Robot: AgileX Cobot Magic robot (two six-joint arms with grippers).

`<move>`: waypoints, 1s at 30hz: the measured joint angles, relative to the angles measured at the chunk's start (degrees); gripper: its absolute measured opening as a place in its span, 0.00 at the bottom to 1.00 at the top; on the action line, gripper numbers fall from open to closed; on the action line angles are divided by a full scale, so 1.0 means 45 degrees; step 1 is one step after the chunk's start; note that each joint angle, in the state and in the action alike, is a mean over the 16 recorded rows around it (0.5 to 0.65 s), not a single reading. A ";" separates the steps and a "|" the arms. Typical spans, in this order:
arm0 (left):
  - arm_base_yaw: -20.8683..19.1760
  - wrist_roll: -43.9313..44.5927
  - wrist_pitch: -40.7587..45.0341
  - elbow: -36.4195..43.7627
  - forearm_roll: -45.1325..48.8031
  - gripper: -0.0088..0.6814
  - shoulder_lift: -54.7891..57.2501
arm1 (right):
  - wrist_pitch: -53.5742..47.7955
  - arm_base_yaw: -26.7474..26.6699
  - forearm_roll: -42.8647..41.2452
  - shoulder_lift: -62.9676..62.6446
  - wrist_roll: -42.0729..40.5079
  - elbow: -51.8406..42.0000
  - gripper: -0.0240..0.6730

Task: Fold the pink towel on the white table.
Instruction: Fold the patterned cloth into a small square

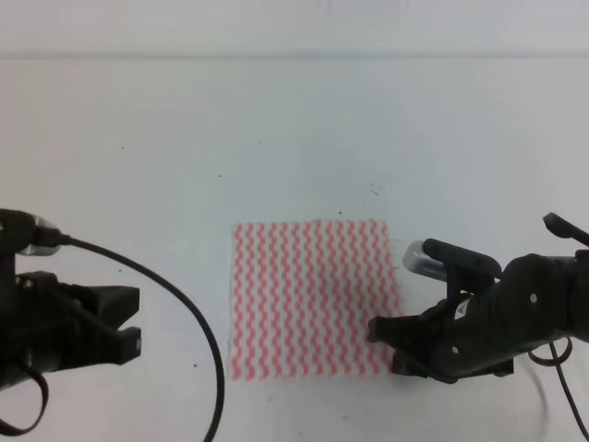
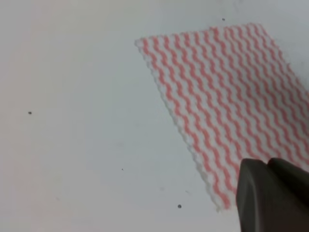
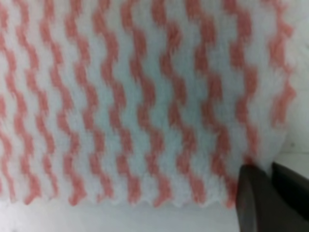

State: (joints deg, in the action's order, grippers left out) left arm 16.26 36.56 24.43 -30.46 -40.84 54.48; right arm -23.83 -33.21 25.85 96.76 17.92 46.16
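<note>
Right hand (image 1: 385, 345) at pink towel (image 1: 313, 299) corner

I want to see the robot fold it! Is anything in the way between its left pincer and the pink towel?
Nothing visible is in the way. Only bare white table lies between the left pincer and the pink towel. The towel lies flat, with nothing on top. The right pincer is at its near right corner.
</note>
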 joint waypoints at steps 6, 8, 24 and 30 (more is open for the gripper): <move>0.0001 0.2188 0.0227 0.0004 -0.0415 0.01 -0.0006 | -0.0107 0.0000 -0.0187 -0.0265 -0.0010 0.0237 0.03; 0.0003 0.3203 0.0353 0.0008 -0.0709 0.01 -0.0013 | -0.0070 0.0001 -0.0255 -0.0362 -0.0012 0.0338 0.03; 0.0000 1.0255 0.1092 0.0000 -0.4100 0.01 0.0109 | 0.1299 0.0002 -0.0520 -0.0588 -0.0026 0.0835 0.03; -0.0003 1.2069 0.1354 -0.0025 -0.5067 0.02 0.0608 | 0.1810 0.0005 -0.0674 -0.0614 -0.0026 0.0836 0.03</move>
State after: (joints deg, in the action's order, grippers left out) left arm 16.24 90.88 30.52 -30.57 -63.64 57.21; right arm -15.68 -33.18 22.82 94.00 17.80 49.92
